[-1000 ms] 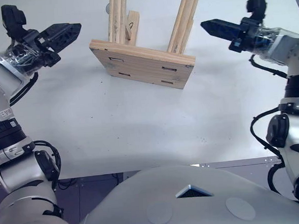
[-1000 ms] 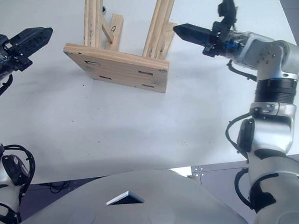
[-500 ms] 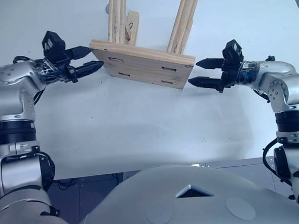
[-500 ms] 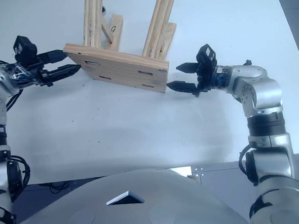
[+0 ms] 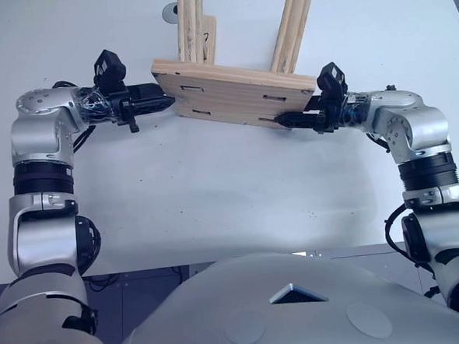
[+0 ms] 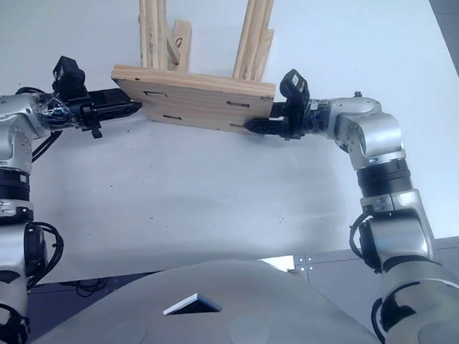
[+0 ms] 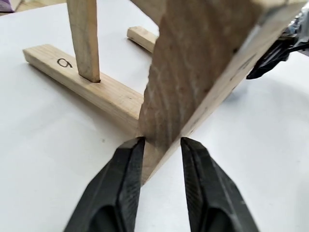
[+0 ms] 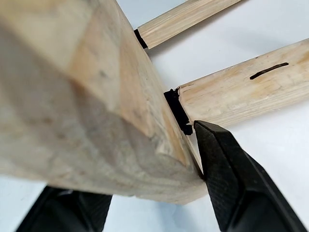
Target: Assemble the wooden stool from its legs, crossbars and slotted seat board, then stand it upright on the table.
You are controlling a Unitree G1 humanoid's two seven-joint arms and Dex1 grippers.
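Note:
The wooden stool lies on its side on the white table (image 5: 215, 188), its slotted seat board (image 5: 232, 94) facing me and its legs (image 5: 191, 22) pointing away. My left gripper (image 5: 167, 102) is at the board's left edge. In the left wrist view its fingers (image 7: 126, 179) are just at the board's corner (image 7: 193, 72), with a numbered crossbar (image 7: 82, 79) behind. My right gripper (image 5: 285, 120) is part open around the board's lower right corner. In the right wrist view its fingers (image 8: 231, 179) loosely straddle the board (image 8: 72, 96) beside a leg (image 8: 231, 92).
A small grey round object (image 5: 171, 12) lies on the table beside the far ends of the left legs. The table's near half, between the stool and the front edge (image 5: 242, 257), is bare white surface.
Both grippers swung inward from wide apart and reached opposite ends of the seat board. The board has shifted slightly right and away, tilting flatter.

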